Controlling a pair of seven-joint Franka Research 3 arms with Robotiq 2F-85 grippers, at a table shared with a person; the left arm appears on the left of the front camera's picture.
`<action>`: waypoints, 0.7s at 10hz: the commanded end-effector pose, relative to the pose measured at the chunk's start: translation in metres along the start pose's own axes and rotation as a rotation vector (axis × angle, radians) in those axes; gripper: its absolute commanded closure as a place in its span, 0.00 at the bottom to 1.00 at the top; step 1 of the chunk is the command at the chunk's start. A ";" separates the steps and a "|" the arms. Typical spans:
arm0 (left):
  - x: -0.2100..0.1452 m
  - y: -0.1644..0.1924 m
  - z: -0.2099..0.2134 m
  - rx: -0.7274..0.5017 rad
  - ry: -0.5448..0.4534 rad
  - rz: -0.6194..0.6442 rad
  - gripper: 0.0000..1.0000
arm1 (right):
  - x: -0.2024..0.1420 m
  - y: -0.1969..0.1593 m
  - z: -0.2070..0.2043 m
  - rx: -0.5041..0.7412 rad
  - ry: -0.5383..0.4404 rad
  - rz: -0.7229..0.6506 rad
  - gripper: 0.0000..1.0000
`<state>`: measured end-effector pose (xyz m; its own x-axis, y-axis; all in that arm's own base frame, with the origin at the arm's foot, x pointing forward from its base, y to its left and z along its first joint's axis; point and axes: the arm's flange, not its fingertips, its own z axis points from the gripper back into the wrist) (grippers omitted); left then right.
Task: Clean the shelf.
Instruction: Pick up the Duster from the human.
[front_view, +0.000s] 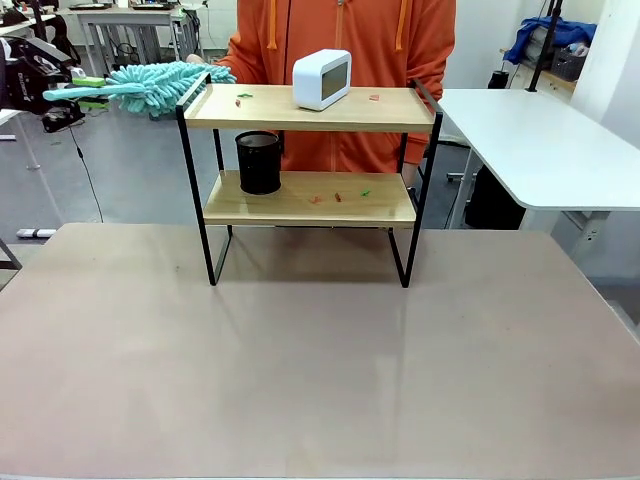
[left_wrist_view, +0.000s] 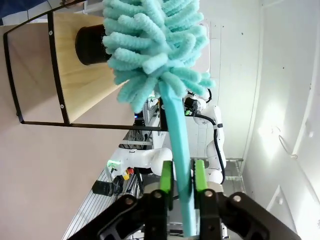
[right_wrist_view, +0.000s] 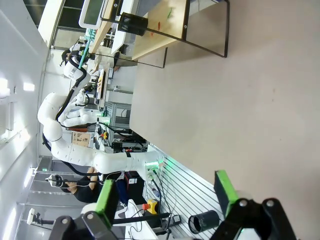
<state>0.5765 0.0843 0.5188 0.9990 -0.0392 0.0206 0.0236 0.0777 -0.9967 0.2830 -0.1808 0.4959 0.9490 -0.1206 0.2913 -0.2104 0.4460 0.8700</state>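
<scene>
The shelf (front_view: 310, 108) stands mid-table, two wooden boards in a black frame. Small red and green scraps (front_view: 243, 97) lie on both boards. A white clock-like box (front_view: 322, 78) sits on the top board and a black cup (front_view: 259, 162) on the lower one. My left gripper (front_view: 75, 90) is at the far left, level with the top board, shut on the handle of a teal fluffy duster (front_view: 160, 85). In the left wrist view the green pads (left_wrist_view: 166, 177) press the duster handle (left_wrist_view: 181, 150) from both sides. My right gripper (right_wrist_view: 165, 192) is open above the table, holding nothing.
A person in an orange hoodie (front_view: 345, 30) stands right behind the shelf, with a hand at the duster's head. A second white table (front_view: 540, 140) stands at the right. The brown tabletop (front_view: 320, 360) in front of the shelf is bare.
</scene>
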 end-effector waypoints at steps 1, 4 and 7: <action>-0.004 0.000 -0.007 0.017 -0.002 -0.019 1.00 | 0.002 0.001 -0.002 0.018 -0.014 0.028 0.00; -0.008 -0.001 -0.007 0.024 -0.004 -0.035 1.00 | 0.002 0.001 -0.002 0.018 -0.014 0.028 0.00; -0.063 -0.027 0.022 0.091 -0.036 -0.172 1.00 | 0.002 0.001 -0.002 0.018 -0.014 0.028 0.00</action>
<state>0.5518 0.0974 0.5355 0.9927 -0.0433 0.1126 0.1174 0.1319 -0.9843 0.2831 -0.1807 0.4958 0.9491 -0.1201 0.2913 -0.2106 0.4458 0.8700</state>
